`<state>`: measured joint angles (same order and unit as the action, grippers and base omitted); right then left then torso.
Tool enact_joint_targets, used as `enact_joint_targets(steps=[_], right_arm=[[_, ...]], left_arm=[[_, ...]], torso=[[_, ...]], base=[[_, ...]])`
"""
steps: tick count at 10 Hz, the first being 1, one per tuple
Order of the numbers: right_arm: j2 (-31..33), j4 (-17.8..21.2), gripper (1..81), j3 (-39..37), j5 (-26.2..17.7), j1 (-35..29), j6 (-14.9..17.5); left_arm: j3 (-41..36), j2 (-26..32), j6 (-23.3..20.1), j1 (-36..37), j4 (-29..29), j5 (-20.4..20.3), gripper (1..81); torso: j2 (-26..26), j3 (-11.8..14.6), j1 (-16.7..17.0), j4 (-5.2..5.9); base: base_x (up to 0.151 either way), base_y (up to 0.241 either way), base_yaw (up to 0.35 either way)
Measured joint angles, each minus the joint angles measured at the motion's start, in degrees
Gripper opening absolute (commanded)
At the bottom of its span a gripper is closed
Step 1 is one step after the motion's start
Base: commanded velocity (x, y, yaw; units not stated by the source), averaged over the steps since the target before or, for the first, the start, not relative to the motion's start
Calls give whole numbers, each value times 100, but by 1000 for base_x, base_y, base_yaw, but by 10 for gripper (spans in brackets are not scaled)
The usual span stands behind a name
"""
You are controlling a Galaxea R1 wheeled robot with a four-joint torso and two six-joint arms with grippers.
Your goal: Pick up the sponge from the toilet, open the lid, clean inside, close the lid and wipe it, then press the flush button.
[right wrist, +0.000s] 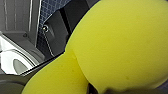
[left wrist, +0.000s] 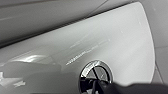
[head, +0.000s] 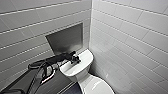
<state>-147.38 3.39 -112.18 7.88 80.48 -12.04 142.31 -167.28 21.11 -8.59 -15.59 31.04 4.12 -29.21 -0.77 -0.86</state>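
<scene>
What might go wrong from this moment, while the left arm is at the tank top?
The left gripper sits over the middle of the flush button; it may slip onto the glossy tank top. The sponge bulges as if squeezed; a loosened hold may drop it.

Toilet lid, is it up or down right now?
Down. In the head view the lid lies flat, a smooth white oval in front of the tank, not tipped back against it.
</scene>
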Motion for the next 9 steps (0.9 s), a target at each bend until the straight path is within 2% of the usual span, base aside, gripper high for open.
enact_joint_targets(steps=[3,9], right_arm=[[-5,0,10,-4,-2,0,0],[-112,-1,10,-161,-13,0,0]], left_arm=[[-887,471,-1,111,-111,116,10],[-4345,2081,-177,529,-2,258,10]], torso=[[0,0,0,-2],[-2,0,-2,-2]], base=[[0,0,0],[0,0,0]])
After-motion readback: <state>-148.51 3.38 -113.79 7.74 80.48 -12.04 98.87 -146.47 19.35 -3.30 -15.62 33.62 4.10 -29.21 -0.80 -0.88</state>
